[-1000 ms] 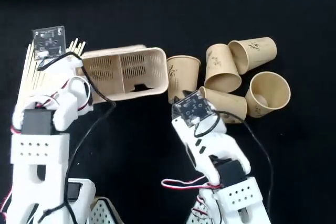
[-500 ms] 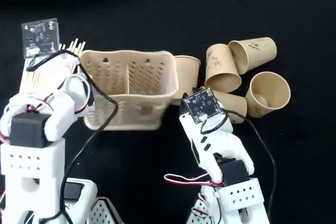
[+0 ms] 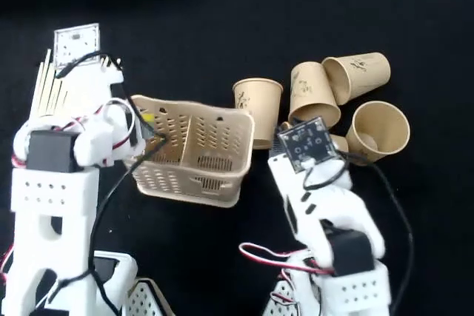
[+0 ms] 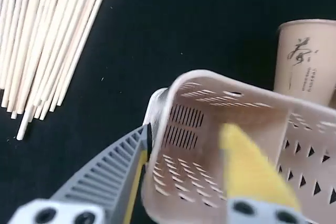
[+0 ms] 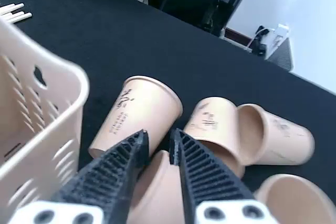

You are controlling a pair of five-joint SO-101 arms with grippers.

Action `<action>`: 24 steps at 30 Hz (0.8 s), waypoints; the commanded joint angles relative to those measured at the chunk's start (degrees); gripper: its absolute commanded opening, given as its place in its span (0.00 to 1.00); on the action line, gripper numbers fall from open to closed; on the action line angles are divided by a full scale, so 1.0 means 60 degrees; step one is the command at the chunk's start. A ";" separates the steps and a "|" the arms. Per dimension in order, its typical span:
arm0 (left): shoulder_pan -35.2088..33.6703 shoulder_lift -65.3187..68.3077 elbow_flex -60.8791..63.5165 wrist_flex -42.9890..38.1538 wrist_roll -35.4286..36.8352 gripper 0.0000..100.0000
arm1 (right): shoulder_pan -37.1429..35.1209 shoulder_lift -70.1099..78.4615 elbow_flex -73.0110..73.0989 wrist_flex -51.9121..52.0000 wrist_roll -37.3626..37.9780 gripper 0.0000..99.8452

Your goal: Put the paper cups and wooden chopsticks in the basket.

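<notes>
The beige slotted basket (image 3: 194, 177) stands mouth-up near the table's front left. My left gripper (image 3: 145, 128) is open around its left wall; in the left wrist view the gripper (image 4: 186, 130) has its grey finger outside the basket (image 4: 247, 103) and its yellow finger inside. The wooden chopsticks (image 3: 50, 91) (image 4: 46, 35) lie in a bundle at the far left. Several paper cups lie at the right: one (image 3: 258, 100) beside the basket, others behind (image 3: 314, 94) (image 3: 358, 72) (image 3: 378, 132). My right gripper (image 5: 158, 136) hovers nearly shut and empty over a lying cup (image 5: 157, 182), facing another cup (image 5: 137, 115).
The table is covered in black cloth (image 3: 222, 35), with bare room at the back and in the front centre. Both arms' white bases stand at the front edge. Chairs and a wall show beyond the table in the right wrist view.
The left arm has swung the basket from lying on its side to standing mouth-up and drawn it nearer the front. The right arm has shifted to the right, toward the cups.
</notes>
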 commanded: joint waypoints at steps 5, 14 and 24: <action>-0.0974 -0.2168 -0.0359 0.0381 -0.0088 0.31 | 0.0806 0.1868 -0.3509 0.2711 0.1802 0.20; -0.1883 -0.3473 0.0960 0.0352 -0.1538 0.31 | 0.1084 0.7495 -0.5297 0.3883 0.4689 0.20; -0.3348 -0.6066 0.3245 -0.0396 -0.2359 0.31 | 0.0659 0.8520 -0.5487 0.3927 0.4249 0.20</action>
